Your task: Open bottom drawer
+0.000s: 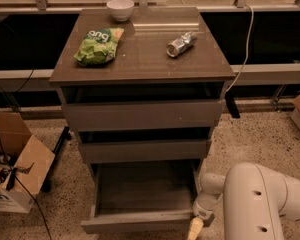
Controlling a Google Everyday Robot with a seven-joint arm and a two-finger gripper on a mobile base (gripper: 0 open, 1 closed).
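Note:
The bottom drawer (140, 222) of the grey-brown cabinet is pulled far out, and its shallow box shows empty inside. The two drawers above it, the middle one (142, 150) and the top one (142, 115), stand slightly ajar. My gripper (196, 227) is at the right end of the bottom drawer's front panel, low in the view. My white arm (262, 204) fills the lower right corner.
On the cabinet top (145, 59) lie a green snack bag (98, 45), a silver can (181, 43) on its side and a white bowl (120, 8) at the back. An open cardboard box (15, 171) stands on the speckled floor at the left. A cable (245, 44) hangs at the right.

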